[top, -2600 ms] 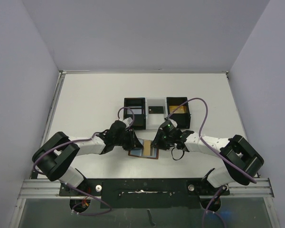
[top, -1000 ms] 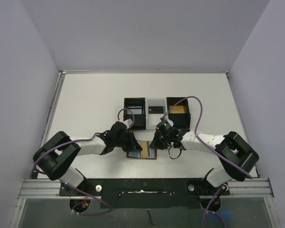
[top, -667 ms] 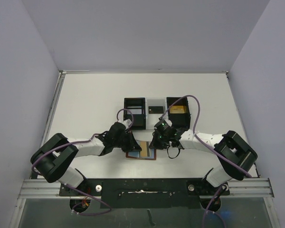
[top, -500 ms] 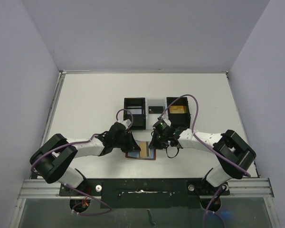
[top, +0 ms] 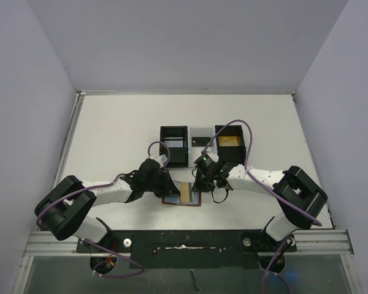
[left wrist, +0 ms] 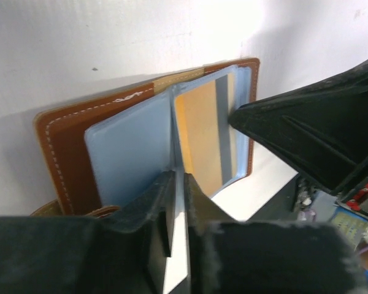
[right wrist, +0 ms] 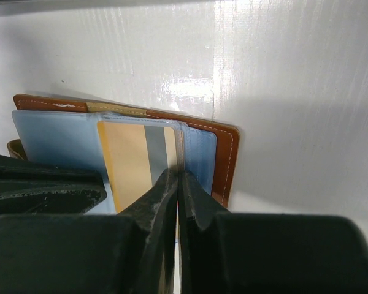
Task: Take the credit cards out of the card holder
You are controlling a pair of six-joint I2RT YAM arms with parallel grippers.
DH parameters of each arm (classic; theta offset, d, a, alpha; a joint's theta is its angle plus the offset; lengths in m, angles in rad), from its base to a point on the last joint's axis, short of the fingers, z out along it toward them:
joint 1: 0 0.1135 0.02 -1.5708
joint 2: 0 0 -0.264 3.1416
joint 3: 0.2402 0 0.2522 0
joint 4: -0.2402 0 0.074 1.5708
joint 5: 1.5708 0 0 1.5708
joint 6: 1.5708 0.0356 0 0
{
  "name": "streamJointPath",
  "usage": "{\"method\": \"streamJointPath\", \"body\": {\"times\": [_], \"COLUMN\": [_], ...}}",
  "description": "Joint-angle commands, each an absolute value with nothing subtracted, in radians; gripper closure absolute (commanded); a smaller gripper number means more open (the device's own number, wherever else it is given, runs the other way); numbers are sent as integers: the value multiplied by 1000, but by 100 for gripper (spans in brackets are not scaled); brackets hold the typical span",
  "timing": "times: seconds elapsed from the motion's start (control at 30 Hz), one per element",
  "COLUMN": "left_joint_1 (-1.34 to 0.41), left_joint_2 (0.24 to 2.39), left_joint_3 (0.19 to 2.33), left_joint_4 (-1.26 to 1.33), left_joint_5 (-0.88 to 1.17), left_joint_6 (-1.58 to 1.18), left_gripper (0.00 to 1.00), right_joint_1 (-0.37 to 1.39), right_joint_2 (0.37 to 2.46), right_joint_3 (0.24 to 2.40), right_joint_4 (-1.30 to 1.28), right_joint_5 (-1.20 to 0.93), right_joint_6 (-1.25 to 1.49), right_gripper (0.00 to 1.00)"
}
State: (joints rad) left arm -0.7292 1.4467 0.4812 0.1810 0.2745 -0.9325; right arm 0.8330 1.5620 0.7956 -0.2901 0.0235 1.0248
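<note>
Card holder point(left wrist: 61, 147) is lying open on the tabletop point(top: 116, 141) between the two arms, just in front of the tray point(top: 173, 128). Left tool point(left wrist: 178, 177) is pinching almost fully closed on the edge of a blue-grey pocket leaf point(left wrist: 165, 135), pinning that side. Right tool point(right wrist: 178, 179) is clamping shut right at the edge of the gold credit card point(right wrist: 132, 165), which is sitting in the next pocket. I can't tell whether it's gripping the card alone or the sleeve edge with it. That's the main risk I'm seeing: if the sleeve is in the pinch, any pull is going to drag the whole holder instead of sliding the card out. The left hold is only biting a thin, floppy leaf, so it's likely slipping first, and then the holder is lifting or skating across the tabletop. The right grip is also very shallow on a slick edge, so the card could be popping free halfway and dropping back into the pocket or bending. The two tools are working just beside each other over the holder, so a sideways correction by either is risking a finger clash. Another gold card point(top: 229, 141) is lying in the tray's right compartment.
</note>
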Motion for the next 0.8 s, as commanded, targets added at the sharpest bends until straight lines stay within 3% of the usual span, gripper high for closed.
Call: {"method": "streamJointPath", "body": {"times": [0.0,0.13,0.27,0.33,0.47,0.57,0.67,0.77], "left_joint_1": [-721,-721,-723,-724,-723,-721,-722,-723], "left_joint_2": [1454,1482,1521,1538,1548,1539,1526,1497], "left_joint_3": [475,469,475,475,462,460,468,459], "left_joint_4": [319,378,385,387,404,403,348,296], "left_joint_5": [337,356,359,358,367,363,326,279], "left_joint_6": [-966,-1014,-1022,-1022,-1022,-1020,-1011,-1012], "left_gripper": [81,73,73,76,95,98,80,71], "right_joint_1": [842,845,849,849,852,852,853,852], "right_joint_2": [1601,1607,1603,1600,1594,1586,1583,1582], "right_joint_3": [785,781,776,775,772,764,760,759], "right_joint_4": [-380,-375,-370,-367,-367,-364,-364,-365], "right_joint_5": [95,91,87,85,86,85,84,83], "right_joint_6": [997,1002,1008,1010,1013,1017,1019,1020], "right_gripper": [100,100,100,100,100,100,100,100]}}
